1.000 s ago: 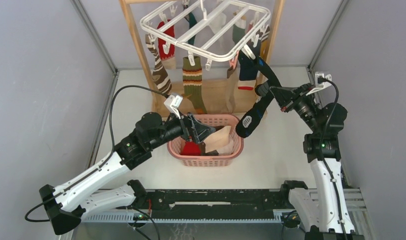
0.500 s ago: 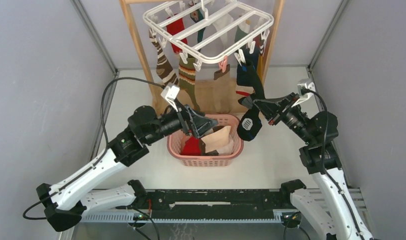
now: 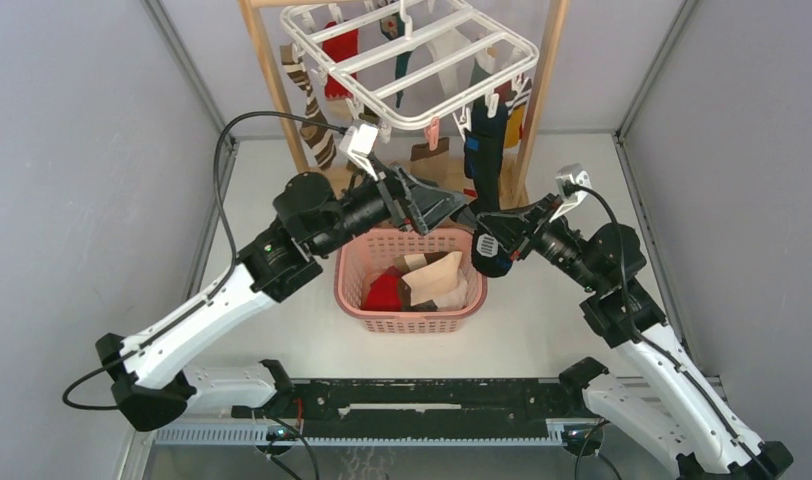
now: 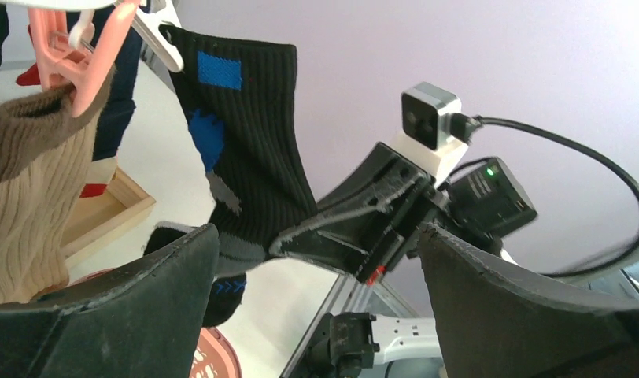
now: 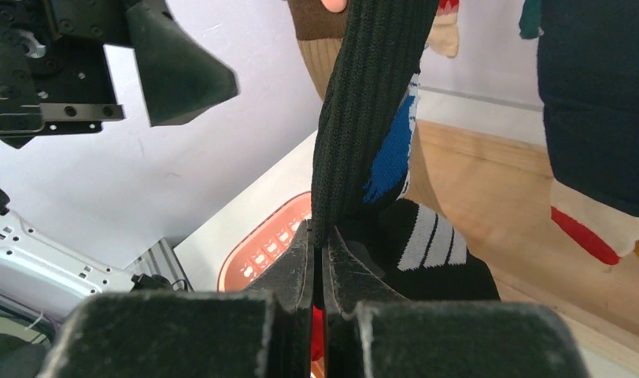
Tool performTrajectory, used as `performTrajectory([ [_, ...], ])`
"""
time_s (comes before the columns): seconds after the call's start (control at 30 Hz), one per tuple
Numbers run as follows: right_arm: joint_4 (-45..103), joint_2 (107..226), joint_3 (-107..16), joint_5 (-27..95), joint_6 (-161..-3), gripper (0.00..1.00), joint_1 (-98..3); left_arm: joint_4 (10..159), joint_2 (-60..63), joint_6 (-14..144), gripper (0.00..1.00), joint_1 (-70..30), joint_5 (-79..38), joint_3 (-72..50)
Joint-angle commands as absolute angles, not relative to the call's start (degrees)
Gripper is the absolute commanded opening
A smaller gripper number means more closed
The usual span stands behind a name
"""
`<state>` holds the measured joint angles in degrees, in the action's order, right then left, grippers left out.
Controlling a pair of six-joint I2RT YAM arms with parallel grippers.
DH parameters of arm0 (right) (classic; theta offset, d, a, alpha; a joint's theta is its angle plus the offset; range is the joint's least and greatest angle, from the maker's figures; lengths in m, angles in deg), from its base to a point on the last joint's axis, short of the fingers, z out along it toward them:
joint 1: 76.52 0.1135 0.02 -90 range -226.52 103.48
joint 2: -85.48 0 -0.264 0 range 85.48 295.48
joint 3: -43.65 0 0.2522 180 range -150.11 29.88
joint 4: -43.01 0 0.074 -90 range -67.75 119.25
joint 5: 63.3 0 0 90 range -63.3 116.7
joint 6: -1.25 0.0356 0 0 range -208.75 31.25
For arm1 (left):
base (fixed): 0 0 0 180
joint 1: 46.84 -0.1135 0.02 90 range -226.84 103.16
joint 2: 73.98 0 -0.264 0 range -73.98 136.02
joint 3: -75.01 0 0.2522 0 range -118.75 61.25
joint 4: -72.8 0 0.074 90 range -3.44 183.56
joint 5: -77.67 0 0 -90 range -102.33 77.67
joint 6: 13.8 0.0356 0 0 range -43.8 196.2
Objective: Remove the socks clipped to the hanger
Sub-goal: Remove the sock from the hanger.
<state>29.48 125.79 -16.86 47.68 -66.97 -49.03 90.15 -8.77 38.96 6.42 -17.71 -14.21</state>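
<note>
The white hanger (image 3: pixel 412 62) hangs at the top with several socks clipped under it. A black sock with blue patches (image 3: pixel 485 160) hangs from a clip at its front right. My right gripper (image 3: pixel 479 232) is shut on that sock's lower leg, above the heel. In the right wrist view the sock (image 5: pixel 363 118) runs up taut from the pinched fingertips of the right gripper (image 5: pixel 322 236). My left gripper (image 3: pixel 460 205) stands open just left of the sock, holding nothing. The left wrist view shows the sock (image 4: pixel 245 150) and the right gripper (image 4: pixel 340 228) between its wide fingers (image 4: pixel 104 315).
A pink basket (image 3: pixel 352 270) with loose socks sits below both grippers. A light wooden rack (image 3: pixel 272 90) carries the hanger. A pink clip (image 4: pixel 64 47) holds a tan sock (image 4: pixel 25 205) beside the black one. A navy sock (image 5: pixel 592 118) hangs to the right.
My left arm rose from the basket toward the hanger, still open. My right gripper moved left and lower with the black sock. The hanger turned, its left end going back and its right end forward.
</note>
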Motion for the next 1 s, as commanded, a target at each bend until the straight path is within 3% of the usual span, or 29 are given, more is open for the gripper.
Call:
performTrajectory([
  [0.0, 32.2, 126.0, -17.1, 45.2, -68.4, 0.00, -46.1, 89.5, -5.6, 36.4, 1.00, 6.7, -12.9, -20.0],
  [0.37, 31.8, 128.0, -17.1, 36.0, -73.2, 0.00, -39.8, 99.3, 2.9, 35.9, 1.00, 6.7, -3.6, -31.5],
  [0.77, 31.2, 128.4, -17.5, 33.2, -75.7, 0.00, -37.1, 107.8, 13.2, 35.6, 1.00, 4.5, -3.0, -44.4],
  [0.97, 31.2, 128.5, -17.7, 32.7, -76.0, 0.00, -36.7, 109.2, 16.2, 34.8, 0.92, 3.3, -2.2, -47.5],
])
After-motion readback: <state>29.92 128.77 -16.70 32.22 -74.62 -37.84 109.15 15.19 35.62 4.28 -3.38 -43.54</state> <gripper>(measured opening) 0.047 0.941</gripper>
